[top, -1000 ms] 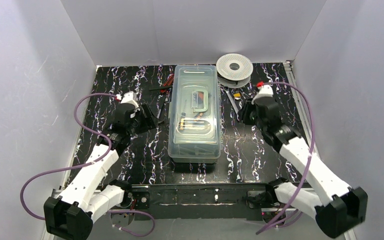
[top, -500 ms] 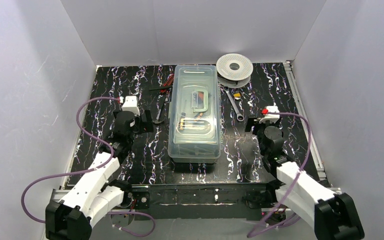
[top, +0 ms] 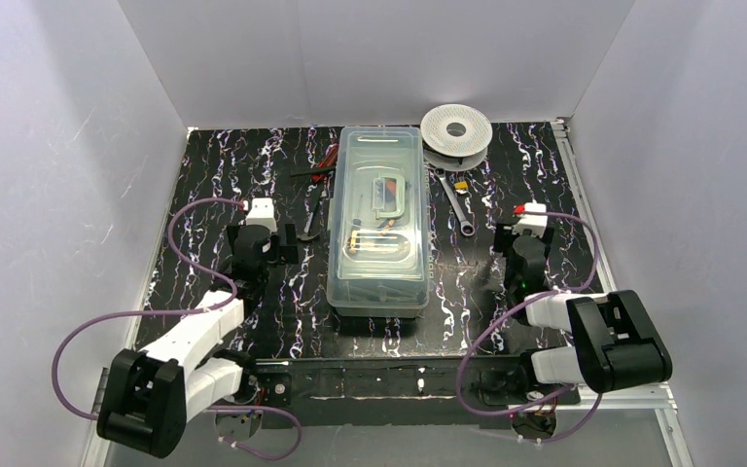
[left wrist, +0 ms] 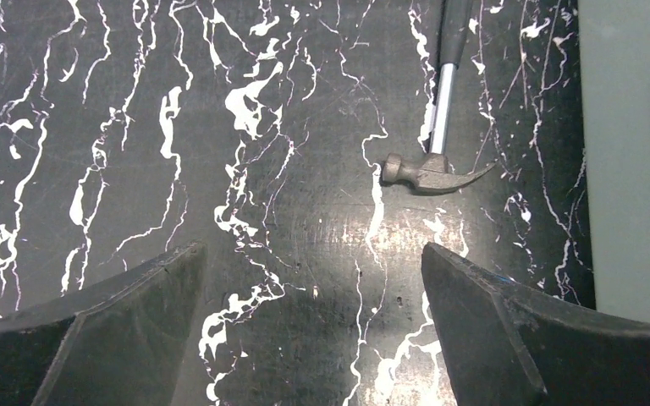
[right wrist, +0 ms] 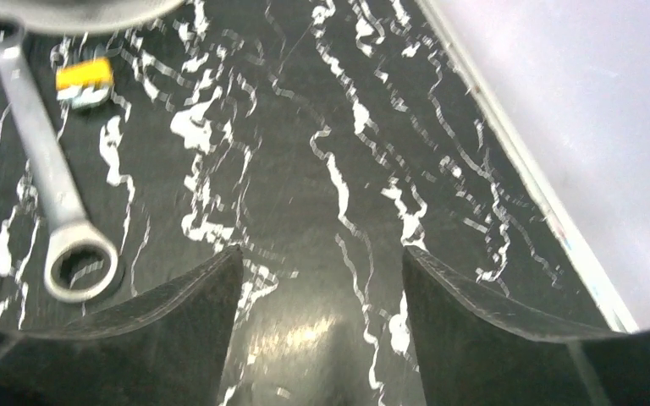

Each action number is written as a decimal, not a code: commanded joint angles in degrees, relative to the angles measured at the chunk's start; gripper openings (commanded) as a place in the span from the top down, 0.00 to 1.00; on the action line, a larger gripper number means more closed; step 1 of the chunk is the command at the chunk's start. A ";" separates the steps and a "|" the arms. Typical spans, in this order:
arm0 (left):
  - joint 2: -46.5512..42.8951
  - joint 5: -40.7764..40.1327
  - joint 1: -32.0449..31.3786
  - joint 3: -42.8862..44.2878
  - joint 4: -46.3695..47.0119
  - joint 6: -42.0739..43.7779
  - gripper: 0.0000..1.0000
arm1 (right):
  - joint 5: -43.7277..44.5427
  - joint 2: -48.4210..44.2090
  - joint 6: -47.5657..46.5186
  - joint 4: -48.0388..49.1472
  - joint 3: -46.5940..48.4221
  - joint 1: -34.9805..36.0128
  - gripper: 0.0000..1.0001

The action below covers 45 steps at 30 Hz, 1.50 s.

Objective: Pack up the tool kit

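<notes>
— Far along with the packing?

— Partway at best, judging by the layout. Can see the pale-green box (top: 379, 300) mid-table between the two arms, clear lid (top: 381, 190) closed over it, a few tools dimly showing through.

— And outside it?

— Plenty left: a hammer (left wrist: 427, 173) lying just left of the box, red-handled tools (top: 327, 159) by its far left corner, a steel wrench (right wrist: 46, 182) and a small yellow piece (right wrist: 85, 80) off to its right, near the white spool (top: 456, 129).

— Holding anything?

— Nothing. Left gripper (left wrist: 311, 254) spread wide over bare table (left wrist: 135, 127), just short of the hammer head. Right gripper (right wrist: 322, 254) spread as well, with the wrench lying to its left, untouched.

— So what remains?

— Probably raising the lid, loading the strays one by one, then closing up — most of the job, at a guess.
</notes>
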 commanded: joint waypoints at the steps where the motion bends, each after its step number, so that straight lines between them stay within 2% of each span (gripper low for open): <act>1: 2.19 2.42 2.16 1.18 2.08 0.25 0.02 | -2.40 -1.53 2.92 -0.80 4.56 -3.51 0.25; 2: 2.72 2.11 2.28 1.49 2.25 0.70 0.02 | -3.40 -1.50 3.41 -1.07 4.76 -4.23 0.27; 4: 3.40 0.22 2.27 -1.19 8.83 3.03 0.02 | -9.54 -1.41 5.12 -5.23 6.41 -7.43 0.29; 6: 4.63 -3.04 2.64 -3.79 15.25 3.37 0.02 | -16.17 -0.82 7.21 -12.05 9.84 -10.83 0.18; 8: 6.74 -4.24 3.14 -5.88 19.40 4.10 0.02 | -18.65 -0.57 8.01 -12.92 10.54 -12.42 0.16; 9: 7.77 -5.02 3.34 -6.35 21.31 4.06 0.02 | -19.15 -0.80 8.15 -12.96 10.40 -12.67 0.20; 11: 8.55 -4.17 3.54 -7.13 23.06 4.23 0.02 | -19.42 -1.73 8.29 -9.03 7.90 -12.66 0.23; 12: 8.86 -3.88 3.59 -7.81 24.68 4.32 0.02 | -19.98 -1.75 8.70 -3.89 3.13 -12.85 0.21; 13: 9.04 -3.16 3.61 -8.58 26.36 4.28 0.02 | -20.63 0.14 7.59 7.33 -0.30 -12.87 0.25; 14: 9.52 -2.09 3.73 -9.12 27.94 4.37 0.02 | -20.57 0.54 6.51 8.34 -0.69 -12.35 0.25; 15: 10.08 -0.67 3.79 -9.46 29.00 4.37 0.02 | -20.31 -0.97 7.68 1.95 1.29 -12.29 0.25; 16: 10.90 1.33 3.94 -9.56 30.20 4.71 0.02 | -19.91 -0.68 7.73 1.24 2.74 -12.43 0.26; 17: 11.78 2.45 4.16 -9.02 30.15 4.99 0.02 | -20.11 0.81 7.28 3.87 2.50 -12.59 0.27; 19: 14.60 4.07 4.59 -7.24 30.60 6.35 0.02 | -19.18 -1.12 8.16 0.77 2.23 -12.62 0.34; 20: 16.86 2.71 4.76 -5.60 29.77 7.41 0.03 | -19.29 -0.26 7.68 2.52 1.98 -12.61 0.36; 21: 18.82 0.46 5.05 -2.25 24.80 6.42 0.07 | -19.33 0.31 7.36 4.61 1.69 -12.54 0.23; 22: 20.83 0.35 5.71 0.05 23.19 6.67 0.15 | -19.39 -0.14 7.52 3.50 1.86 -12.53 0.19; 24: 22.11 3.63 6.33 -0.21 27.05 11.14 0.20 | -19.52 -0.76 7.82 0.86 2.48 -12.53 0.17; 25: 23.27 5.43 7.34 -3.45 35.59 11.93 0.17 | -19.60 -0.18 7.57 2.07 2.33 -12.53 0.17; 26: 23.46 3.80 8.76 -5.72 39.79 9.52 0.14 | -19.67 0.10 7.57 3.14 2.13 -12.53 0.16; 28: 24.29 6.28 12.41 -7.25 41.79 4.86 0.12 | -19.64 -0.36 7.61 1.70 2.45 -12.53 0.15; 30: 27.09 10.34 14.36 -8.26 46.76 4.38 0.10 | -19.58 -0.57 7.74 1.07 2.52 -12.52 0.14; 32: 25.78 11.04 14.56 -7.96 43.46 3.90 0.08 | -19.72 -0.42 7.74 1.45 2.50 -12.62 0.14; 38: 26.16 15.44 14.55 -11.16 50.70 5.54 0.07 | -19.84 -0.49 7.74 1.30 2.51 -12.62 0.12; 40: 25.84 15.68 14.53 -11.29 50.20 5.55 0.06 | -19.84 -0.44 7.74 1.30 2.51 -12.62 0.12; 42: 26.35 14.29 14.51 -11.16 50.59 5.37 0.04 | -19.83 -0.44 7.74 1.30 2.54 -12.62 0.12; 43: 26.14 11.74 14.55 -10.34 48.40 4.59 0.06 | -19.84 -0.44 7.74 1.30 2.53 -12.62 0.11; 44: 26.27 7.04 14.41 -8.26 45.29 2.96 0.02 | -19.88 -0.44 7.73 1.30 2.56 -12.62 0.11; 45: 26.36 5.88 14.34 -8.76 45.61 2.49 0.02 | -19.80 -0.43 7.74 1.23 2.56 -12.62 0.11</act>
